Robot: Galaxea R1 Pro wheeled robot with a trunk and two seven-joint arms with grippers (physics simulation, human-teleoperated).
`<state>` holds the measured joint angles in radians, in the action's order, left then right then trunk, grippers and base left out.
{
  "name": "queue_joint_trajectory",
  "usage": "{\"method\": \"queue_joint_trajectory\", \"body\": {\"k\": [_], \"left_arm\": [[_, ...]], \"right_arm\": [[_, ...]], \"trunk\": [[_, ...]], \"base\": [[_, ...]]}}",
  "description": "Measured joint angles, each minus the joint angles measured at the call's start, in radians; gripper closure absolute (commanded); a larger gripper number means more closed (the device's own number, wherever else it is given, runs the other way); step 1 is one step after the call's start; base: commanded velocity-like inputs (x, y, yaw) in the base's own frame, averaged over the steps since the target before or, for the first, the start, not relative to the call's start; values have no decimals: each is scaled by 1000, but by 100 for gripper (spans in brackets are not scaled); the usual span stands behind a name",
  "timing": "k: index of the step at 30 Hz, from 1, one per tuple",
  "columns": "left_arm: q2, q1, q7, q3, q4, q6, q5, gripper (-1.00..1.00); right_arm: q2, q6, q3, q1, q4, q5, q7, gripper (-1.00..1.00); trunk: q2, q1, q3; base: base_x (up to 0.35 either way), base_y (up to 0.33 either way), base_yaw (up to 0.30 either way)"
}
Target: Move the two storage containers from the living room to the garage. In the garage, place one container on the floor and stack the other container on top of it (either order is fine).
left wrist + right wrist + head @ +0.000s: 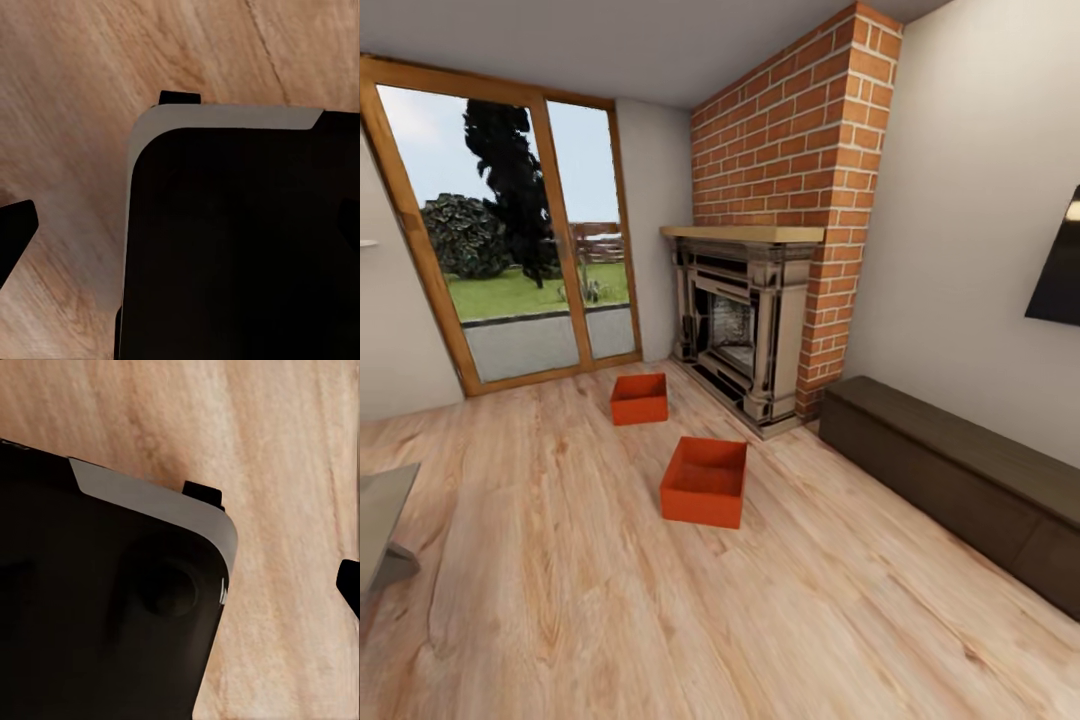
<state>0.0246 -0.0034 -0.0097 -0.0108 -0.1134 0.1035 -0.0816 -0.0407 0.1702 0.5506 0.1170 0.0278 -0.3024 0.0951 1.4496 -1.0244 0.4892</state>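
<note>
Ahead, two storage containers (704, 482) (639, 398) on wood-plank floor (560, 600), fireplace (745, 330) beside, fingers' state unclear.

Light wood-plank floor (610, 600)

Two orange-red containers rest apart on it: one (704, 481) nearer, one (639, 398) by the glass doors (both open-topped).

1. The dark low cabinet (960, 480) along the right wall runs out past the head view's right edge.
2. The black screen (1060, 265) on that wall is cut by the same edge.
3. A grey table (380, 530) at the left edge shows just a corner.
4. In both wrist views, a dark body (240, 247) hides much of the wood floor (75, 90).
</note>
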Motion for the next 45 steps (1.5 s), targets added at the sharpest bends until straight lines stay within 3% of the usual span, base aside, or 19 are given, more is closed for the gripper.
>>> {"method": "queue_joint_trajectory", "body": {"k": [16, 45], "left_arm": [[0, 0, 0, 0, 0, 0, 0, -100], [0, 1, 0, 0, 0, 0, 0, -100]], "right_arm": [[0, 0, 0, 0, 0, 0, 0, -100], [0, -1, 0, 0, 0, 0, 0, -100]], "trunk": [[0, 0, 0], [0, 0, 0]], "base": [[322, 0, 257], [322, 0, 7]]}}
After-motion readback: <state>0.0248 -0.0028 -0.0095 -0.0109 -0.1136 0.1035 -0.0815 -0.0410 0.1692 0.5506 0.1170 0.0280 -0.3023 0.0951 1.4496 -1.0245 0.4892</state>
